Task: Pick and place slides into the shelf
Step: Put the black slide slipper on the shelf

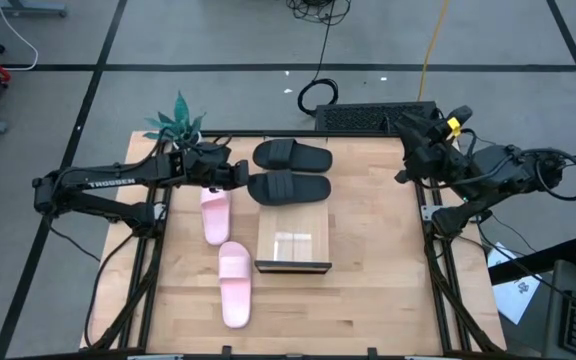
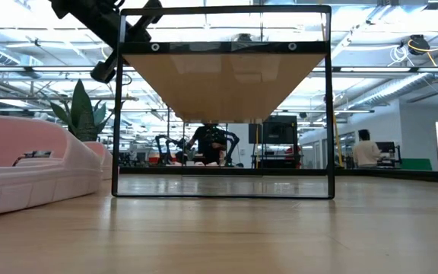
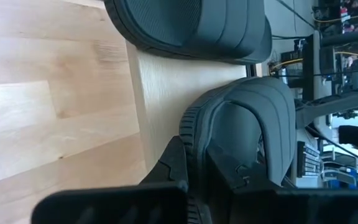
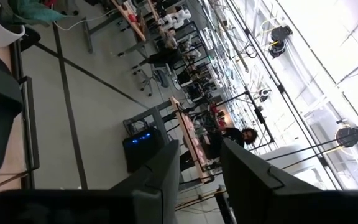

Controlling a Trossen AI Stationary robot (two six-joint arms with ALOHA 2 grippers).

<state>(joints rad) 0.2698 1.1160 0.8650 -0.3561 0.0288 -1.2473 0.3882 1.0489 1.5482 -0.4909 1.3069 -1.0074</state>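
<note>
High view: we see the left arm stretched across the table's far left, its gripper [image 1: 236,174] at the toe end of a black slide [image 1: 288,187] that lies on the far end of the shelf [image 1: 293,240]. In the left wrist view, the fingers [image 3: 173,163] are clamped on that slide's [image 3: 244,134] rim, one outside the sole and one inside under the strap. The second black slide [image 1: 292,155] sits just beyond it, at the shelf's far edge, apart from the gripper.

Two pink slides lie on the table left of the shelf: one [image 1: 215,212] just below the left gripper, the other [image 1: 234,283] nearer the front edge.

The right arm is folded at the table's far right corner, well away from the slides, its gripper [image 1: 413,128] pointing off the table. In the right wrist view, its fingers [image 4: 160,171] stand apart with nothing between them.

A potted plant [image 1: 176,124] stands at the far left corner.
</note>
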